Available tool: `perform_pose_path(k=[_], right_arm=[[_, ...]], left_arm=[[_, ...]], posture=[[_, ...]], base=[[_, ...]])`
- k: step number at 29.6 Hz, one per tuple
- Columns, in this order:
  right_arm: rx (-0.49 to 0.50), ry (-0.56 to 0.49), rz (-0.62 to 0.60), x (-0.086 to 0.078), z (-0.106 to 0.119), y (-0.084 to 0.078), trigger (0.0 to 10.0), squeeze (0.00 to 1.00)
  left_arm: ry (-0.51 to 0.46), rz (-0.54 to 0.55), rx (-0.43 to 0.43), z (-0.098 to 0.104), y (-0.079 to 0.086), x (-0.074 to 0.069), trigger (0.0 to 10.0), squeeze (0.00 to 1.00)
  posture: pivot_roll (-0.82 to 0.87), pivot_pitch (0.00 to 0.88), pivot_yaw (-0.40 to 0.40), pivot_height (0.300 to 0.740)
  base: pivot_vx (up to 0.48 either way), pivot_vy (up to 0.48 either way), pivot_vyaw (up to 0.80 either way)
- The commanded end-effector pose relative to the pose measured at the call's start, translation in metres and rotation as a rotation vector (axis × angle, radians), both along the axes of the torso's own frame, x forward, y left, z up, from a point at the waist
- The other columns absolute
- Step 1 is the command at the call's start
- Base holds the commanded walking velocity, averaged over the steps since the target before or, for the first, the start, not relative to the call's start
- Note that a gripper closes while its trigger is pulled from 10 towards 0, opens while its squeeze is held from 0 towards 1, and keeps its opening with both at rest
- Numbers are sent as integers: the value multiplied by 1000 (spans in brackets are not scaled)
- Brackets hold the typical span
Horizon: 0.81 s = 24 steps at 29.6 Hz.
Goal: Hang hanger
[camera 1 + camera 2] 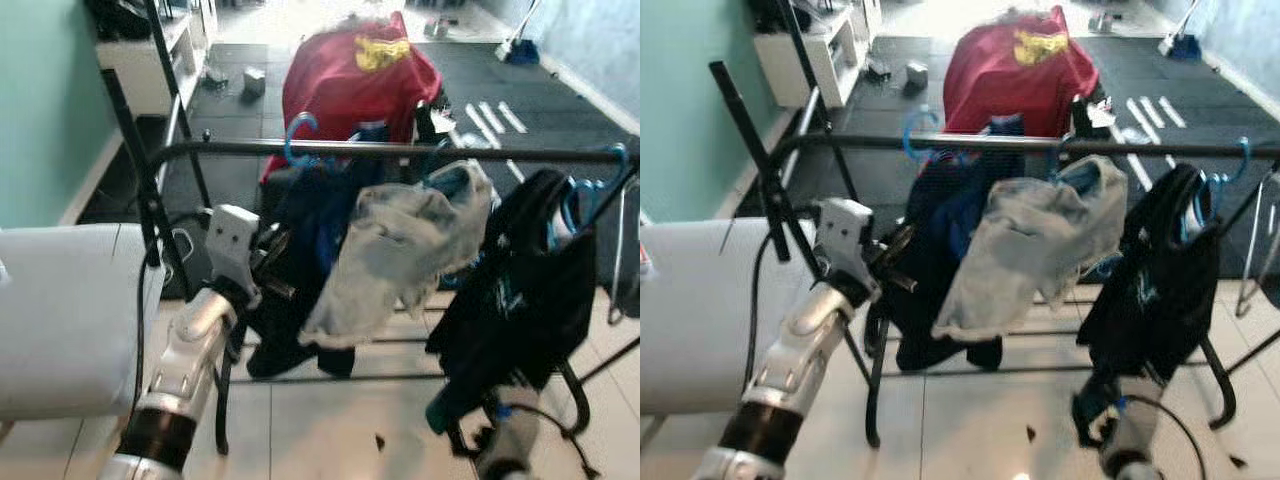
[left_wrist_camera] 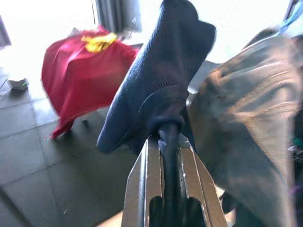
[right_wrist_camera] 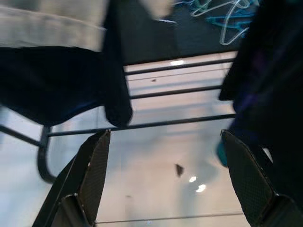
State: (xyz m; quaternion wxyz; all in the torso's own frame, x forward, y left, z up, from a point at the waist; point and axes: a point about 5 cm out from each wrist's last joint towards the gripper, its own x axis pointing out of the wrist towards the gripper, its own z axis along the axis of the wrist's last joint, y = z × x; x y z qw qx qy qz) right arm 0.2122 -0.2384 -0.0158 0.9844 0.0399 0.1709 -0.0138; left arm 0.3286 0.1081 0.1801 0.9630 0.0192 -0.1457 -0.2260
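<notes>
A black rail (image 1: 400, 152) of a clothes rack crosses the head views. A blue hanger (image 1: 297, 134) hooks over it at the left and carries a navy garment (image 1: 300, 250). My left gripper (image 2: 168, 135) is raised beside that garment and shut on a fold of its dark fabric. In the head view the left gripper (image 1: 272, 262) sits just below rail height. A grey shirt (image 1: 400, 250) hangs in the middle and a black garment (image 1: 530, 270) at the right on another blue hanger (image 1: 590, 185). My right gripper (image 3: 165, 142) is low under the black garment, open and holding nothing.
A red garment (image 1: 355, 75) is draped over something behind the rack. A white padded surface (image 1: 70, 310) lies at my left. Loose hangers (image 3: 222, 19) rest on the dark mat beyond. The rack's lower bars (image 3: 180, 92) and feet stand on pale floor tiles.
</notes>
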Motion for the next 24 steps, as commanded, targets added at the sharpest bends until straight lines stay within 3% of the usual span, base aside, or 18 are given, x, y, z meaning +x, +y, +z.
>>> perform_pose_path(k=[1,6,15,16,24], right_arm=[[6,48,-38,-16,-10,-7,10000,0],[8,48,-39,-16,-10,-7,10000,0],[10,47,-42,-16,-10,-7,10000,0],[11,47,-43,-16,-10,-7,10000,0],[14,45,-39,-17,-10,-6,10000,0]], left_arm=[[31,28,45,-1,-5,2,10000,0],[149,105,128,-19,-2,7,10000,0],[209,167,118,-28,3,7,10000,0],[219,162,116,-31,4,5,10000,1000],[204,167,73,-38,16,-7,10000,1000]], posture=[[-84,118,8,740],[-84,119,9,740],[-88,130,12,740],[-86,133,14,740],[-81,141,10,740]], base=[[0,0,0],[0,0,0],[0,0,0],[0,0,0],[0,0,0]])
